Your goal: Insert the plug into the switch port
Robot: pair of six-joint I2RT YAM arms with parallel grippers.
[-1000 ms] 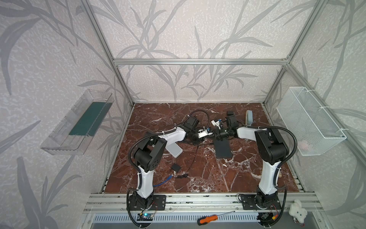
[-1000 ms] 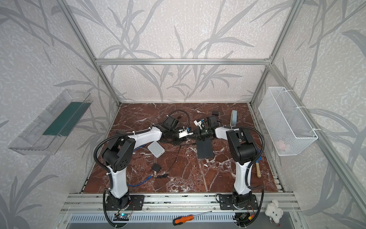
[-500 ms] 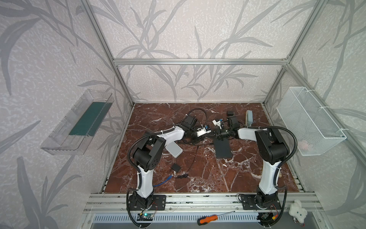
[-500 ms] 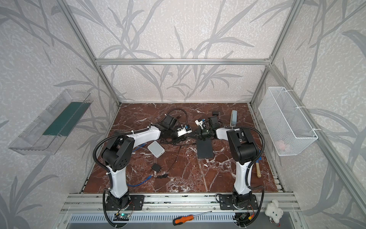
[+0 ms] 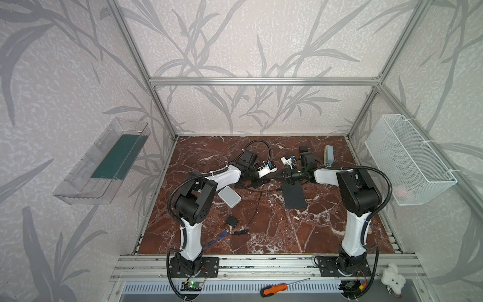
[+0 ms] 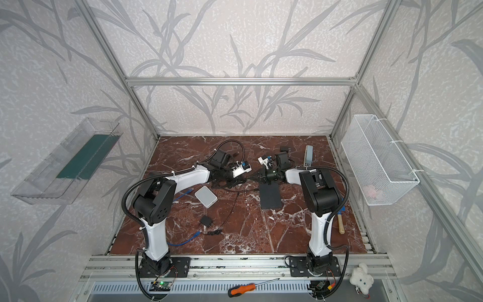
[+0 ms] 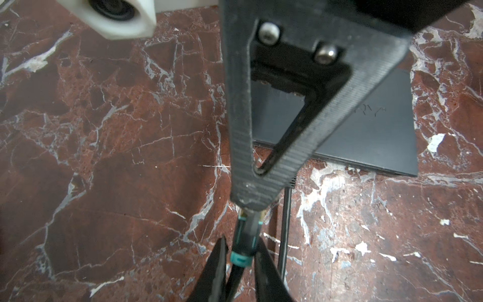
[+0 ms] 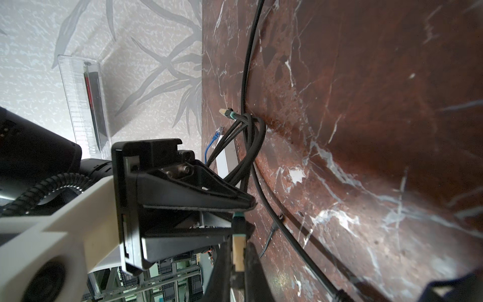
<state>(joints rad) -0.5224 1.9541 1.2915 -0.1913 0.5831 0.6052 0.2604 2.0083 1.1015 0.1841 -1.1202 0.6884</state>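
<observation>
Right jaws: clamped on the clear end of a teal-collared connector of the thick black cable, which is the task's plug; left jaws: set close either side of its boot, pinching or not I cannot tell. Plug: tip not made out; a separate adapter block and thin cord lie on the worktop near the white switch, whose port is unseen. Handling, judged: featherweight with a limp cord; grasp the stiff body behind the tip.

High in front, my stereo head looks down; both top views share the whole counter. My left wrist camera closely faces the right tool, my right wrist camera the left tool.
</observation>
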